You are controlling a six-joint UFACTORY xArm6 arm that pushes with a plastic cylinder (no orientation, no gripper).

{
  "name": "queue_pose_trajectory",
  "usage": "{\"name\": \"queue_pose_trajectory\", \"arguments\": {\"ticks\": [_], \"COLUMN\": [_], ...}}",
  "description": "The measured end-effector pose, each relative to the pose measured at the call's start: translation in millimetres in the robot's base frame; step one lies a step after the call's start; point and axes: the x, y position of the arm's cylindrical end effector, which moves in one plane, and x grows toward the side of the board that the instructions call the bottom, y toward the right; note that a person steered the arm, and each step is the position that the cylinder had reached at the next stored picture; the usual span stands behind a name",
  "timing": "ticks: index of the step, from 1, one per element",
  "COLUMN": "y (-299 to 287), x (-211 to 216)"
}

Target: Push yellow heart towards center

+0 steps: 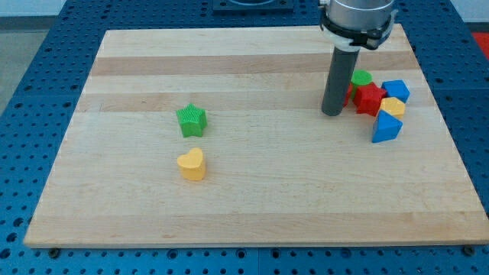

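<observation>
The yellow heart lies on the wooden board, left of the middle and toward the view's bottom. A green star sits just above it, apart from it. My tip rests on the board at the view's right, far from the yellow heart. It stands just left of a cluster of blocks and partly hides a red block behind the rod.
The cluster at the right holds a green round block, a red block, a blue block, a yellow block and a blue triangle. The board's edges border a blue perforated table.
</observation>
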Motion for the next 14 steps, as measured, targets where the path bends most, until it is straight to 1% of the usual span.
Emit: {"name": "queue_pose_trajectory", "arguments": {"ticks": [1, 2, 3, 4, 5, 6, 7, 8, 9, 12, 14], "y": [-0.5, -13.2, -54.7, -113.6, -177.6, -229.2, -260.7, -267.9, -254.0, -159.4, -114.8], "x": [45.2, 101.8, 142.8, 169.9, 170.5, 153.9, 128.7, 109.8, 108.8, 118.7, 102.9]}}
